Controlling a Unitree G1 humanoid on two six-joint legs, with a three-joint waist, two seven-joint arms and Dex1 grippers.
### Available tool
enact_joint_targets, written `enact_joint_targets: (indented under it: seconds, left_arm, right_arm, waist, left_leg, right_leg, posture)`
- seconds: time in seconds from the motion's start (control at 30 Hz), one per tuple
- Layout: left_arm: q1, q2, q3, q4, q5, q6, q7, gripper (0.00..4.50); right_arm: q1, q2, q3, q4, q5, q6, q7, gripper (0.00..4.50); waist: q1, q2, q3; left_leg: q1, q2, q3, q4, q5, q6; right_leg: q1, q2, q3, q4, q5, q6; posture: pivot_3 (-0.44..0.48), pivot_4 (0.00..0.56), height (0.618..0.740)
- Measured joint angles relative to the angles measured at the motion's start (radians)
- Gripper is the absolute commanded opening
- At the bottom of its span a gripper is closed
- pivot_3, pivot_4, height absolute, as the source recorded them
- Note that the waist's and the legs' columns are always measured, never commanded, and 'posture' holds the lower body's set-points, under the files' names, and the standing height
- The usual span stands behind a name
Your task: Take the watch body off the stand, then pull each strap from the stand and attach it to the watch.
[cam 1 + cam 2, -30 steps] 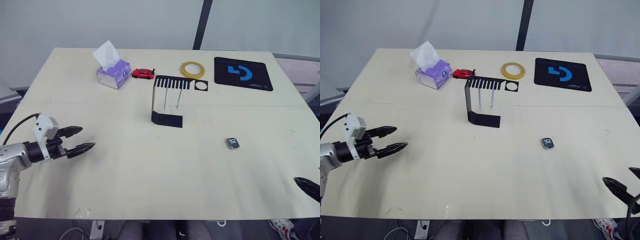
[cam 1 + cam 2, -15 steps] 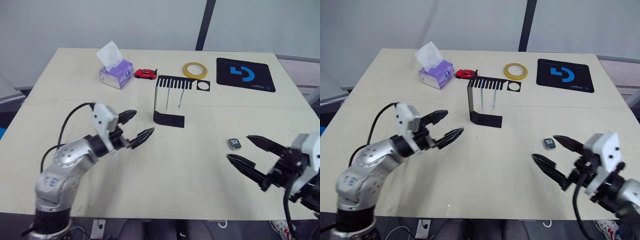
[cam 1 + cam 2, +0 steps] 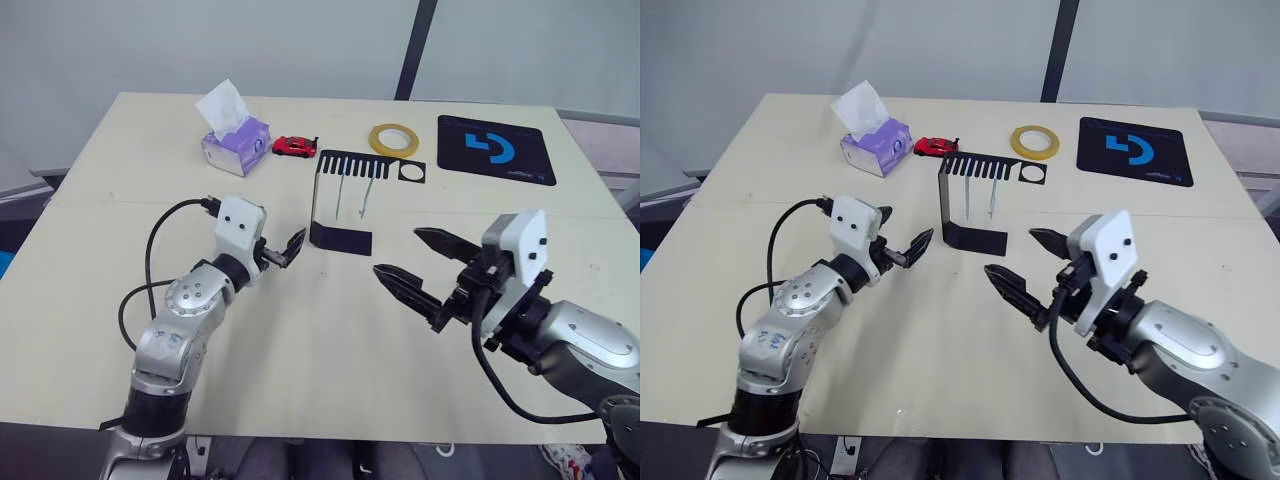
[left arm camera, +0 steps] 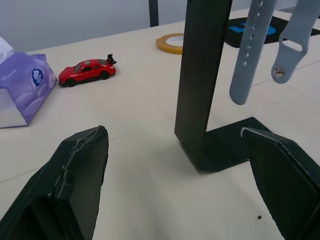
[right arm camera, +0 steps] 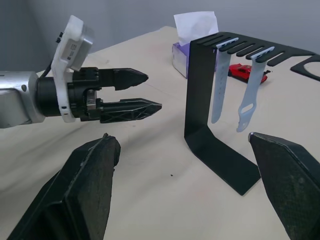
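So both straps (image 5: 232, 85) are hanging vertically off the stand (image 3: 343, 200) at centre frame; left gripper (image 3: 283, 250), fingers parted and empty, is sitting nearer than the wide-open, empty right gripper (image 3: 412, 268). Watch body location: can't tell.

Silver arms, white wrist cameras, black cables

Your left gripper (image 3: 286, 250) has swung in from the table's left edge to just beside the stand (image 3: 341, 205); your right gripper (image 3: 418, 268) has come in from the lower right, covering the watch body
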Motion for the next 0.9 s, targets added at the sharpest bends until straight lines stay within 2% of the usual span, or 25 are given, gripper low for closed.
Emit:
enact_joint_targets:
  seconds: [0.33, 0.9]
  left_arm:
    - [-0.073, -0.07, -0.043, 0.146, 0.107, -0.107, 0.02, 4.5]
    - [-0.196, -0.157, -0.049, 0.385, 0.192, -0.225, 0.047, 4.5]
  right_arm:
    - [-0.063, 0.026, 0.088, 0.022, -0.044, 0.014, -0.043, 4.43]
    - [-0.063, 0.041, 0.09, 0.023, -0.104, 0.014, -0.044, 4.43]
  waist:
    - [0.005, 0.0, 0.0]
    - [0.005, 0.0, 0.0]
  left_leg:
    - [-0.001, 0.0, 0.0, 0.0, 0.0, 0.001]
    - [-0.002, 0.0, -0.001, 0.0, 0.001, 0.002]
  right_leg:
    - [0.0, -0.004, -0.003, 0.0, 0.0, 0.0]
    - [0.0, -0.005, -0.013, 0.0, 0.0, 0.001]
  posture:
    - [0.0, 0.15, 0.738]
    - [0.0, 0.15, 0.738]
